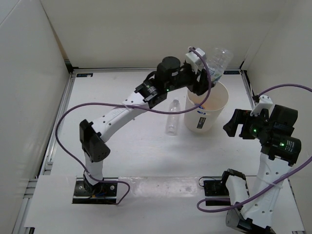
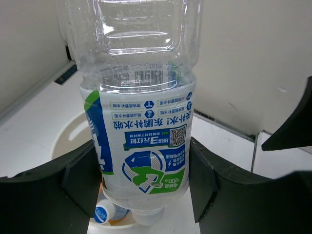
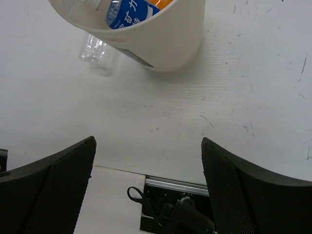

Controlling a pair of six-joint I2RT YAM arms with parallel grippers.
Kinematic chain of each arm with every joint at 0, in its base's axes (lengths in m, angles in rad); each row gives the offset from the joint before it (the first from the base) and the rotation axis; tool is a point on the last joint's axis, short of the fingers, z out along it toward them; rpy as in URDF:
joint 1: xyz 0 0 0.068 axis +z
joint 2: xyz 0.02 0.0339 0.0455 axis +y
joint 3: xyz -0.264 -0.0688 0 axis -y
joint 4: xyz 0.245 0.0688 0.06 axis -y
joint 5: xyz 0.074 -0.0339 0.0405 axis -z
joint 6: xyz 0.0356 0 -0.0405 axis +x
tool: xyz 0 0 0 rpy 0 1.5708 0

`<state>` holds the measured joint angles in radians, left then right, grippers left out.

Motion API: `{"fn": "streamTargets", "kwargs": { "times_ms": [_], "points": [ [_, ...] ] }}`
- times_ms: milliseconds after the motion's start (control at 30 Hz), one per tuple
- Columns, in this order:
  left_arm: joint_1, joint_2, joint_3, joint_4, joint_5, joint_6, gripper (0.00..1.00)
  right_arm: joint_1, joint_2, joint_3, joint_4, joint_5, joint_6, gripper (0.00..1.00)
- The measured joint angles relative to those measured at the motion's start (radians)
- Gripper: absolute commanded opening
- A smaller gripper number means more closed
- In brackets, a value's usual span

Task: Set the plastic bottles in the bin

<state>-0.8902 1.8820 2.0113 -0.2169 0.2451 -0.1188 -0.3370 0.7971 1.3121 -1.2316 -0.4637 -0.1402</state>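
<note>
My left gripper (image 1: 204, 83) is shut on a clear bottle with a blue and green label (image 1: 218, 61), held cap-down over the cream-white bin (image 1: 201, 118). In the left wrist view both pads press the labelled bottle (image 2: 141, 146) at my left gripper (image 2: 141, 178), and its white cap hangs inside the bin's rim (image 2: 66, 139). Another bottle's blue-and-white cap (image 2: 103, 213) shows inside the bin. A plain, label-free bottle (image 1: 173, 117) lies on the table left of the bin. My right gripper (image 1: 240, 125) hovers open and empty to the right of the bin (image 3: 168, 41).
White enclosure walls stand at the back and both sides. A metal rail runs along the table's left edge (image 1: 57, 122). In the right wrist view the blue-labelled bottle in the bin (image 3: 127, 12), the plain bottle (image 3: 96, 50) and my arm's base with cables (image 3: 170, 214) show.
</note>
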Motion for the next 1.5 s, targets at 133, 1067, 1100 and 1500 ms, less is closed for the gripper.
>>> {"fn": "streamTargets", "kwargs": {
  "times_ms": [133, 1067, 1100, 1500],
  "points": [
    [-0.019, 0.066, 0.000, 0.021, 0.003, -0.013, 0.67, 0.002, -0.024, -0.002, 0.000, 0.006, -0.004, 0.90],
    [0.111, 0.012, -0.242, 0.159, -0.068, -0.045, 1.00, 0.029, -0.045, -0.016, 0.002, 0.024, -0.051, 0.90],
    [0.151, -0.016, -0.272, 0.150, -0.075, -0.069, 1.00, 0.030, -0.045, -0.018, 0.002, 0.024, -0.049, 0.90],
    [0.399, -0.142, -0.467, -0.019, -0.053, -0.320, 1.00, 0.039, -0.024, -0.021, 0.004, 0.024, -0.023, 0.90]
  ]
}}
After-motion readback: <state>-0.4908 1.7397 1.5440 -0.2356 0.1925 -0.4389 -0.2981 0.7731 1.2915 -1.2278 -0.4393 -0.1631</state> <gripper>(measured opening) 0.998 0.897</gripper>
